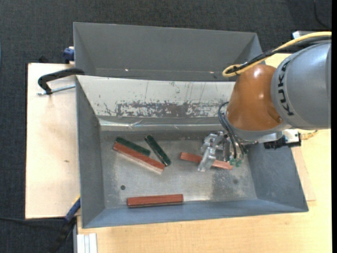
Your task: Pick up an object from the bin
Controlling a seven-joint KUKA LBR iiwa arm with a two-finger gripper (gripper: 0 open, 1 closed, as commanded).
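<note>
Grey bin, back wall flecked dark; front bar red-brown. Short stick dark green; wrist cover orange

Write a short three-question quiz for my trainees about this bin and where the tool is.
1. True or false: the tool is over the orange-red stick.
2. Which thing lies nearest the front wall of the bin? A: the red-brown bar. B: the dark green stick. C: the orange-red stick.
3. Fill in: the arm reaches in from the view's ____ side.
Key: 1 true; 2 A; 3 right.
</note>
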